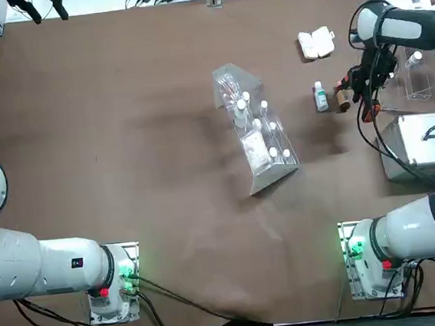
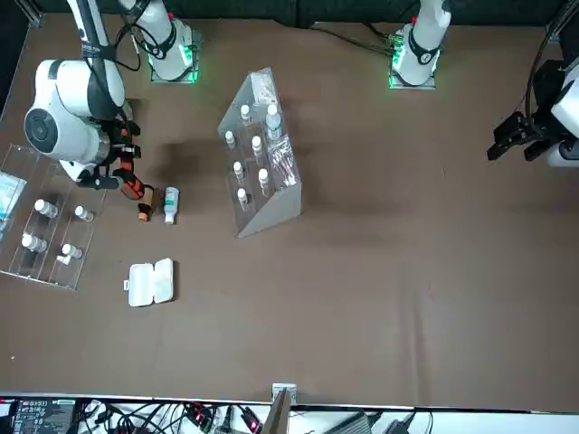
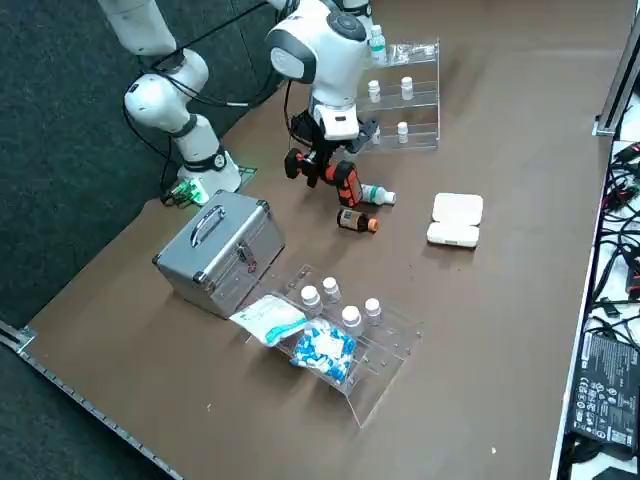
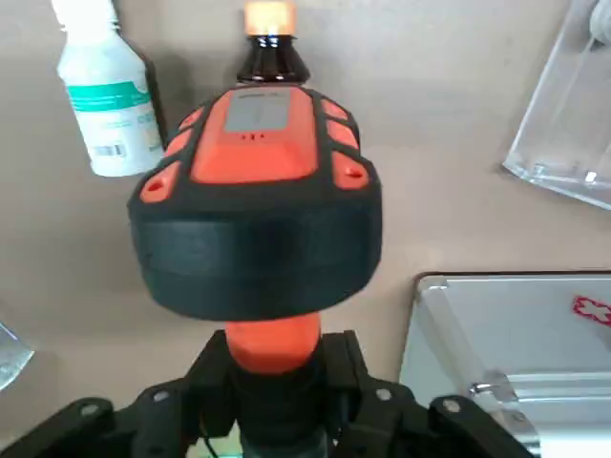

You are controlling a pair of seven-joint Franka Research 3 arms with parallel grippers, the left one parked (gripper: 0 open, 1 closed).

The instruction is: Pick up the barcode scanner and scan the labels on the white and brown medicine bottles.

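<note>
My right gripper [image 4: 274, 386] is shut on the handle of the barcode scanner [image 4: 256, 200], whose black and orange head is held just above the table. In the right wrist view the head covers most of the brown bottle [image 4: 270, 48], which lies on its side and shows an orange cap. Beside that bottle lies the white bottle [image 4: 105, 100] with its greenish band. Seen from overhead, the right gripper [image 1: 366, 87] and scanner [image 1: 371, 106] hang just right of the brown bottle [image 1: 342, 97] and the white bottle [image 1: 320, 96].
A metal case [image 1: 424, 143] stands close to the robot side of the scanner. A clear rack [image 1: 425, 74] of vials sits at the right edge. A larger clear rack [image 1: 256, 128] lies mid-table. A white box [image 1: 316, 43] rests beyond the bottles.
</note>
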